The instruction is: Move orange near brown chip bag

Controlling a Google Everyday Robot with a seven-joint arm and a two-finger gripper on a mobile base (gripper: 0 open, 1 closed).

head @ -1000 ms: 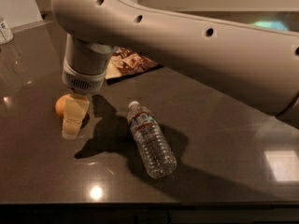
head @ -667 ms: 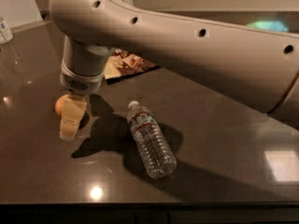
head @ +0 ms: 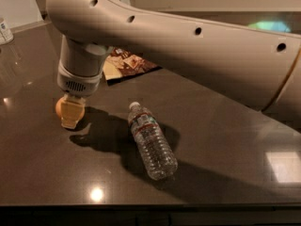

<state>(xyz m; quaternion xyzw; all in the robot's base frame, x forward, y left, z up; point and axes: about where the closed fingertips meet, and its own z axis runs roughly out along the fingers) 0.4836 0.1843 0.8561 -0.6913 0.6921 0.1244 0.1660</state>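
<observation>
The orange (head: 59,108) sits on the dark table at the left, mostly covered by my gripper (head: 70,117), which comes down on it at a tilt from the thick grey arm. Only the orange's left and right edges show beside the gripper's cream-coloured end. The brown chip bag (head: 126,63) lies flat further back and to the right, partly hidden behind the arm; it is well apart from the orange.
A clear plastic water bottle (head: 152,143) lies on its side in the middle of the table (head: 225,140), right of the orange. A small white container (head: 4,31) stands at the far left edge. The table's front edge runs along the bottom.
The gripper's cream end now sits a little lower and covers more of the orange. The bottle and the chip bag have not moved.
</observation>
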